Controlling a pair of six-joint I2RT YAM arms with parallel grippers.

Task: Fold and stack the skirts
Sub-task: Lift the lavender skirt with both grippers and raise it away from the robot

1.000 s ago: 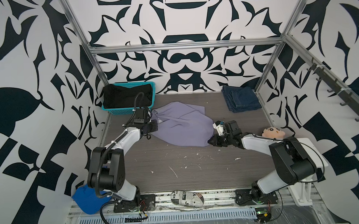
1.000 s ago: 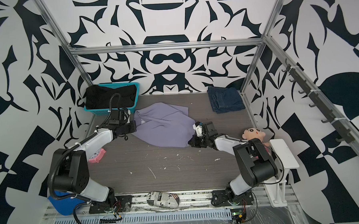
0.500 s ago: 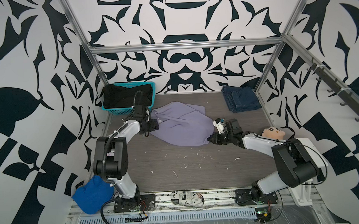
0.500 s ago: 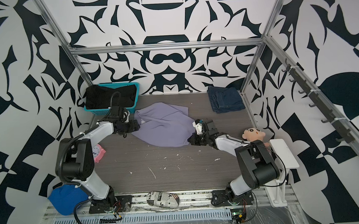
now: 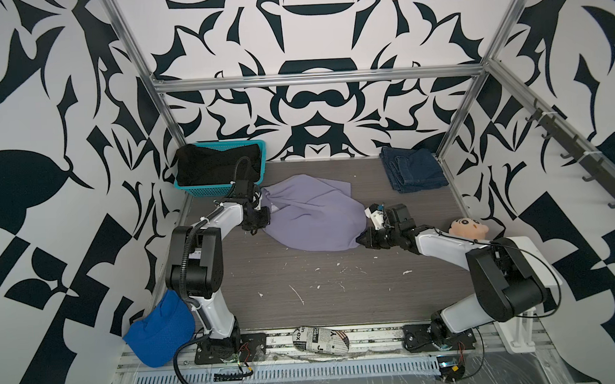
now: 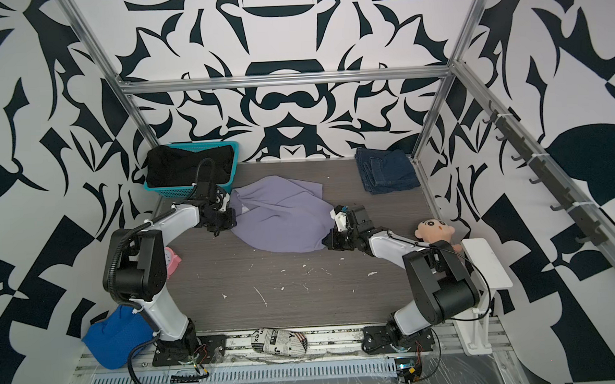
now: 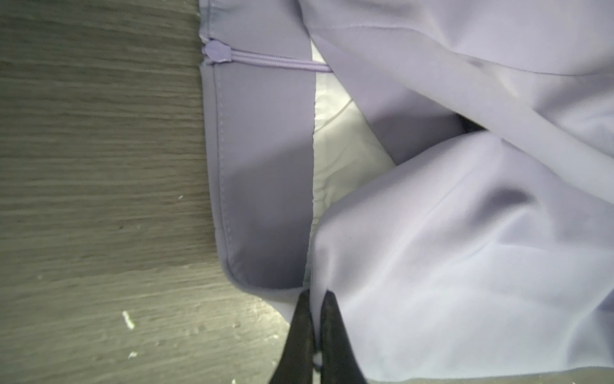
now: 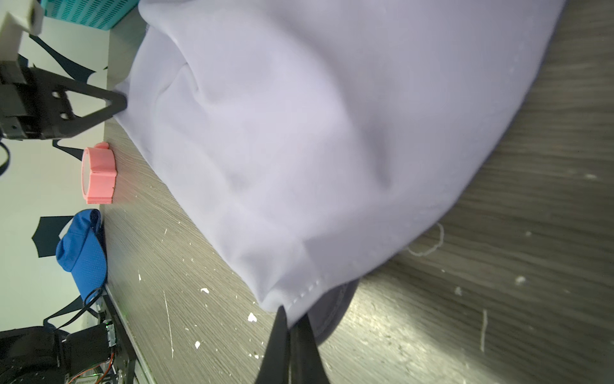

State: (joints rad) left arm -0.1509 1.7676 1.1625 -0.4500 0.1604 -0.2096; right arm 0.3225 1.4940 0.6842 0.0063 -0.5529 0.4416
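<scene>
Black first: the black skirt (image 5: 216, 166) sits heaped in the teal basket (image 5: 206, 191) at the counter's (image 5: 338, 287) far-left corner. My left gripper (image 7: 315, 301) is pinched on the lavender skirt (image 5: 310, 217) beside its waistband. The skirt lies spread mid-counter, with my right gripper (image 8: 290, 319) clamped on its hem corner. The denim skirt (image 5: 414, 172) lies folded far right, by the back wall.

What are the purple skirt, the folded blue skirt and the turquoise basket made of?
The purple skirt looks like thin, smooth woven cloth with a faint sheen: soft folds, stitched hem, matching zip. The folded blue skirt looks like denim: dark, thick, paler seams. The basket seems moulded plastic: stiff turquoise wall full of small holes.
</scene>
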